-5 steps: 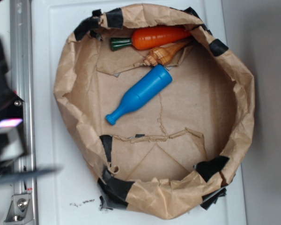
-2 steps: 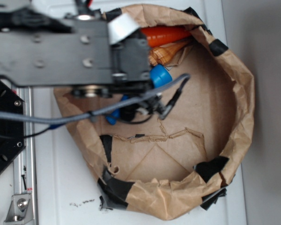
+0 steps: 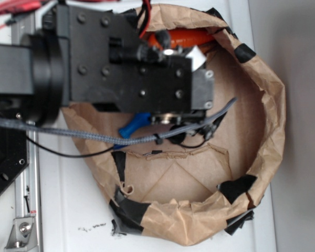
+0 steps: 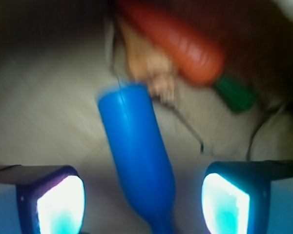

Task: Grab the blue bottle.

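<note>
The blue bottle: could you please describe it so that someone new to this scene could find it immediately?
Look inside the crumpled brown paper bag lying open on the white surface. The blue bottle lies on its side on the bag's floor, between the open gripper fingers, below an orange carrot toy and a tan shell. It is the only bright blue, smooth, pin-shaped item.

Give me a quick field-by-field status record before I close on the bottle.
target: blue bottle, lying on its side
gripper: open, one finger on each side of the bottle's tapering end, not touching
neighbours: orange carrot and tan shell beyond the bottle's wide end
container: brown paper bag, all three toys inside
overhead view: arm covers most of the bottle
</note>
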Controlling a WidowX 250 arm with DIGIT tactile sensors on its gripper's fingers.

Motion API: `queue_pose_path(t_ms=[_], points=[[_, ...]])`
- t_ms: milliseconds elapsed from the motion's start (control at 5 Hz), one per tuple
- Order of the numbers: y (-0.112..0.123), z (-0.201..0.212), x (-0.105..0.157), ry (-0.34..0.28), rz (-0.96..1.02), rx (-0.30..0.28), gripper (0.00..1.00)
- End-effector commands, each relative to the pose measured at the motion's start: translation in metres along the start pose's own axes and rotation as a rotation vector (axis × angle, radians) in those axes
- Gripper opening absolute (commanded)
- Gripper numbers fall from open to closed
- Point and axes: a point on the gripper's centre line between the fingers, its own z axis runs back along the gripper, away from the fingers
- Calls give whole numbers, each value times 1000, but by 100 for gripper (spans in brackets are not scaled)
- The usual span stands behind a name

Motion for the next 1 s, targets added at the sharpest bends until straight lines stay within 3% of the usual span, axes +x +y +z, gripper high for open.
queue_pose_path(t_ms=[0, 200, 400, 600, 800], points=[[5, -23, 17, -107, -234, -24, 100], [5, -15, 33, -184, -284, 32, 0], [-4, 19, 39, -192, -344, -119, 0], [-28, 74, 23, -223, -453, -226, 0], [-31, 120, 9, -125, -372, -271, 0]])
